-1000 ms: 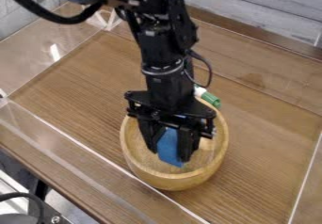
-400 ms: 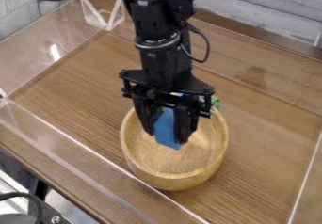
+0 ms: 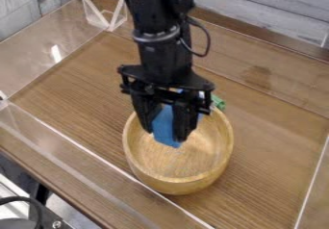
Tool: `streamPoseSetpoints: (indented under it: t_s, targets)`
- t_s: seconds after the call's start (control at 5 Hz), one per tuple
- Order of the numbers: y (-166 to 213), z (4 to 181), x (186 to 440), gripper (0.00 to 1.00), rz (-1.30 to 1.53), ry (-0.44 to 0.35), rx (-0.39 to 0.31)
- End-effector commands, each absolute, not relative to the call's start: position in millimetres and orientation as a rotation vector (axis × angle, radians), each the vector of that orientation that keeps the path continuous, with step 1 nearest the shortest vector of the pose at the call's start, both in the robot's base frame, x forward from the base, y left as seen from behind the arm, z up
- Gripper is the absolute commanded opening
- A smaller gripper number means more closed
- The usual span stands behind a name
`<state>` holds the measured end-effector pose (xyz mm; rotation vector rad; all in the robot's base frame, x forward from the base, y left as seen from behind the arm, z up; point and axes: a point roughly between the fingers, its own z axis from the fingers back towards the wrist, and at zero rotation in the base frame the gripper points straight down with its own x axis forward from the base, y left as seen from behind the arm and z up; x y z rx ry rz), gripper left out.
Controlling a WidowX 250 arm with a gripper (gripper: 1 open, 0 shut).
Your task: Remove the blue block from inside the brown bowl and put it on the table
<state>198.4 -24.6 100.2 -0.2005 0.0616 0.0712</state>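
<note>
From where I'm standing, the gripper (image 3: 164, 123) is clamping the blue block (image 3: 164, 127), fingers on either side, and is holding it over the brown bowl (image 3: 180, 181), seemingly above its floor. The block is looking light and stiff (hard plastic or painted wood, I'm guessing), probably a bit slippery, so gripping its long flat sides near the middle is making sense.

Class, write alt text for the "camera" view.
Black robot arm's fingers grip a small blue rectangular block above a round light-brown wooden bowl on a brown wood-grain table.
</note>
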Motion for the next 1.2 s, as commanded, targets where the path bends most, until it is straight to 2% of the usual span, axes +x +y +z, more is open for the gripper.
streamPoseSetpoints:
  t_s: [0.0,0.2,1.0]
  targets:
    - [-18,122.7,207,0.00,0.051,-0.012,-0.195]
    - [-11,129.7,208,0.00,0.041,-0.027,-0.193]
    - [17,131.4,212,0.00,0.038,-0.037,-0.129]
